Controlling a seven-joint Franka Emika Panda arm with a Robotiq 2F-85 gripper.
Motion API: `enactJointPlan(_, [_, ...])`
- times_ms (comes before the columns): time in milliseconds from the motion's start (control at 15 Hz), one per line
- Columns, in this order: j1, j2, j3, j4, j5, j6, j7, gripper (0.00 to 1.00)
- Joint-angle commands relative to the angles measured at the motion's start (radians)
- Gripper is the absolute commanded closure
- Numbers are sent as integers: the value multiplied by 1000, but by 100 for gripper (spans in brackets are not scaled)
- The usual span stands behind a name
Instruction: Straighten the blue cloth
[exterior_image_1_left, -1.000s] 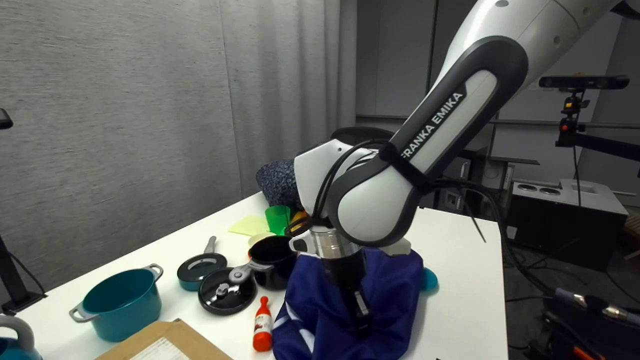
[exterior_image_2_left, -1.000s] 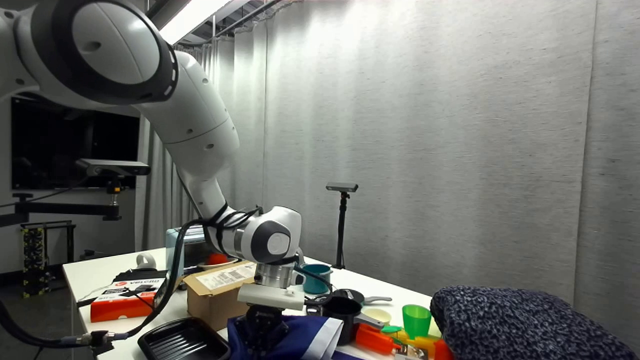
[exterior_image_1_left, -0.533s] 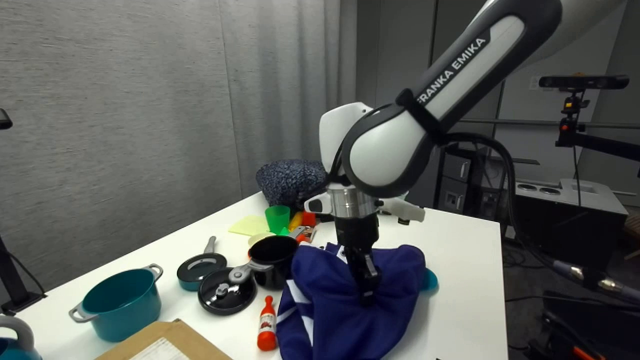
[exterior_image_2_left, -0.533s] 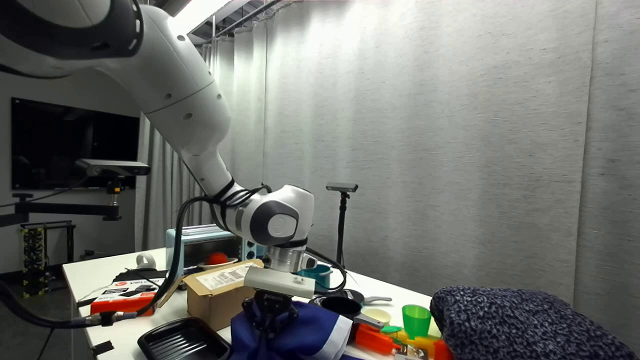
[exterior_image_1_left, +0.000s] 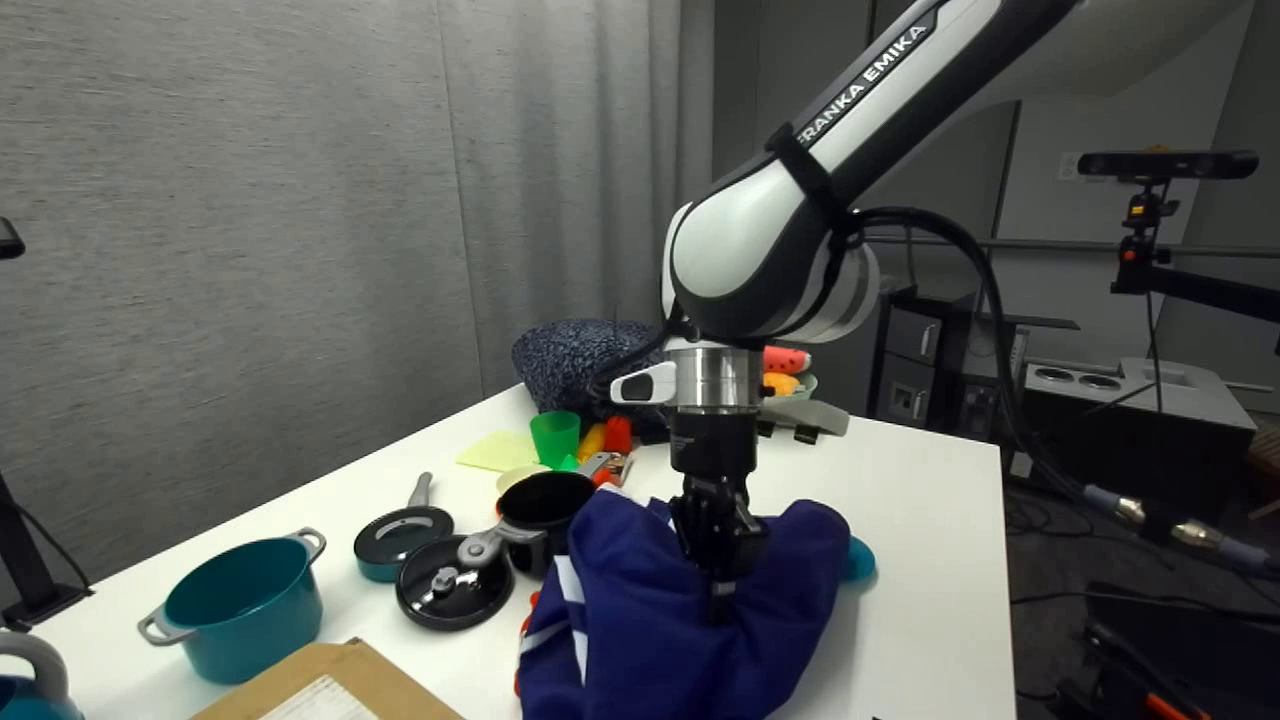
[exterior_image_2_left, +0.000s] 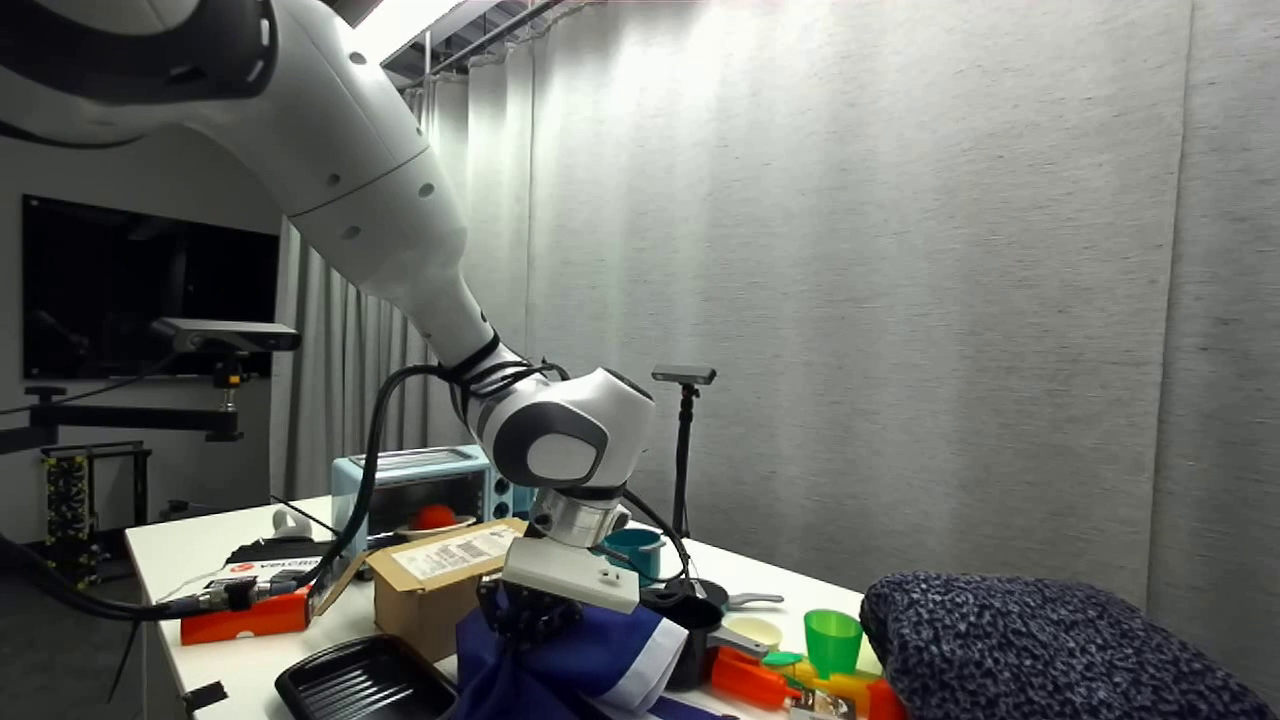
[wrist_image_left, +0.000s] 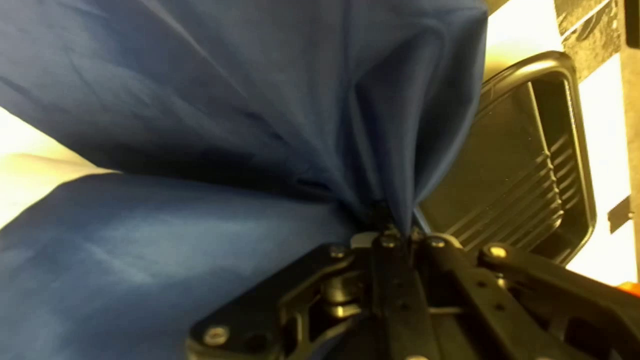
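Grey curtain (exterior_image_2_left: 850, 300), full height, behind the gripper (wrist_image_left: 407, 240). White table (exterior_image_1_left: 930, 560) beneath it. Franka arm (exterior_image_1_left: 745, 235) above, dark panel on its link lettered FRANKA EMIKA in white capitals.

Blue cloth (exterior_image_1_left: 660, 640): directly under and around the gripper, bunched, white strips (exterior_image_1_left: 578, 640) down one flank. Jaws drawn together, pinching a gathered fold of it; in the wrist view creases fan out from the tips.

Speckled dark fuzzy mound (exterior_image_2_left: 1040, 640), well apart, right of the gripper in an exterior view. Light-blue toaster oven (exterior_image_2_left: 440, 487) with dials, beyond the gripper. Cardboard box (exterior_image_2_left: 430, 620), near the gripper; white label (exterior_image_2_left: 460, 553) on top, print too small to read. Orange-and-white box (exterior_image_2_left: 245, 612), farther off that same side, reads VELCRO. Black ridged tray (wrist_image_left: 505, 165), near, right of the gripper in the wrist view. Two-handled teal pot (exterior_image_1_left: 245, 605), well apart, left in an exterior view. Black saucepan (exterior_image_1_left: 545, 505), near; cannot tell if it touches the cloth. Black lid (exterior_image_1_left: 460, 600), just outward of the saucepan. Green cup (exterior_image_1_left: 555, 437), farther from the gripper than the saucepan.
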Motion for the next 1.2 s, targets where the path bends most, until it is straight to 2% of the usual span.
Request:
enactJointPlan(0, [54, 1, -28, 16, -86, -84, 32, 99])
enactJointPlan(333, [195, 4, -51, -37, -353, 80, 434, 99])
enactJointPlan(667, [289, 29, -41, -47, -624, 106, 672, 99])
enactJointPlan(733, [293, 35, -42, -39, -645, 98, 726, 71])
enactJointPlan(800, [292, 40, -44, -29, -659, 92, 761, 69])
enactJointPlan(1133, [229, 40, -76, 38, -572, 65, 886, 33])
